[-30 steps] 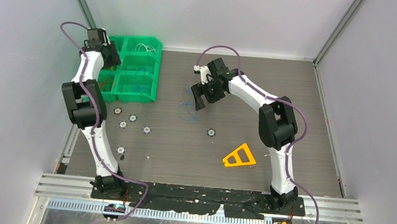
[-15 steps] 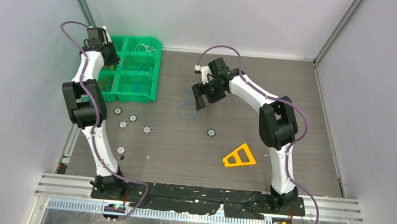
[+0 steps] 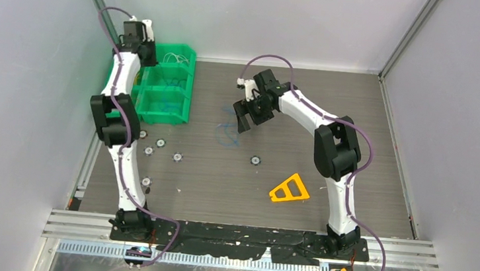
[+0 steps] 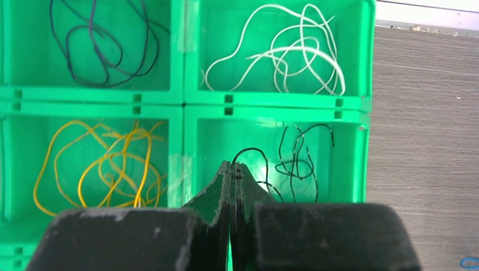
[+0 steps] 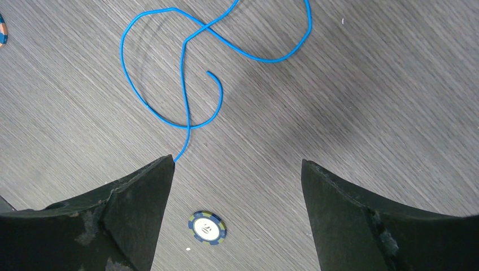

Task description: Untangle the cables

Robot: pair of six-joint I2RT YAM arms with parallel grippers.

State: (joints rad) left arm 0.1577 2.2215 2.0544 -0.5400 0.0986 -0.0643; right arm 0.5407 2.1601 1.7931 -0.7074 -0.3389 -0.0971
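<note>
At the far left of the bench [image 3: 388,156], the left tool [image 4: 233,168] hangs over the green bin [image 4: 183,104] with its jaws pressed flat together. The end of a black cable [image 4: 248,149] meets the tips, but whether it is pinched there cannot be told. Below the tool, the near right compartment holds the other black cables [image 4: 294,166]. The compartment to its left holds yellow cables [image 4: 148,158]. Of the two compartments beyond, the right one holds white cables [image 4: 308,51] and the left one dark blue cables [image 4: 107,42].

Near the middle of the bench, towards the far side, the right tool [image 5: 237,162] is spread wide and holds nothing. It points down above a blue cable [image 5: 188,125], which lies loose on the wood grain in crossing loops; one free end runs up to the tip of one finger [image 5: 141,197] in the wrist view. A small round chip [image 5: 208,227] lies between the two fingers on the bench.

Further out, more chips [image 3: 177,157] are scattered near the bin, and an orange triangle [image 3: 279,194] lies well apart, on the near right.
</note>
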